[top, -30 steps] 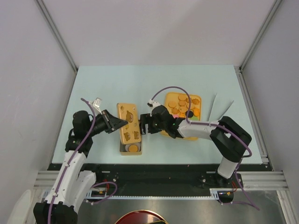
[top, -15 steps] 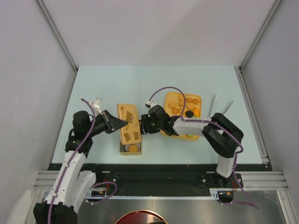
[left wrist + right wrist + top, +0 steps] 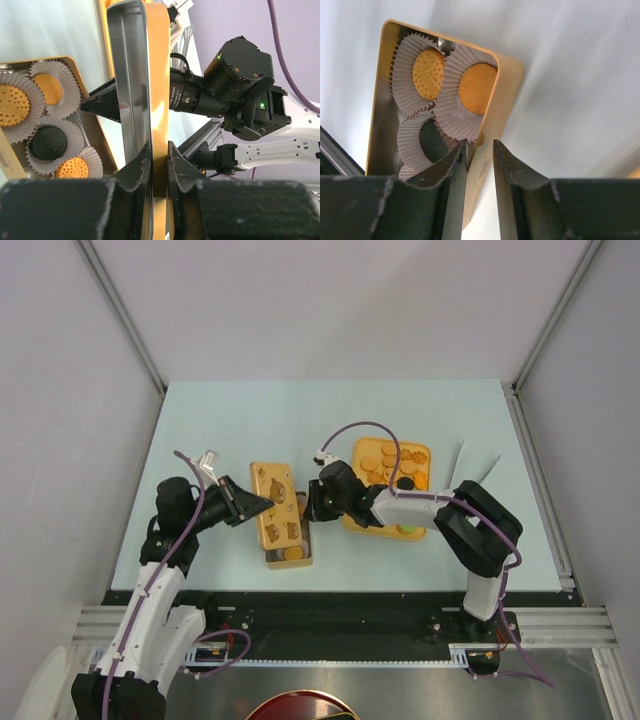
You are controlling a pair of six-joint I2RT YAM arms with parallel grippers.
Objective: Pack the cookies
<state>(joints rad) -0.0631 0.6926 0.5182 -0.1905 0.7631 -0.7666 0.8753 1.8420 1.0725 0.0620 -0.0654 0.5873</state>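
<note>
Right wrist view: cookies sit inside the box. The right gripper, nearly closed, nips its wall and has slid it a bit sideways under the lid, pinched tight by the left gripper. Now the lid may fit
</note>
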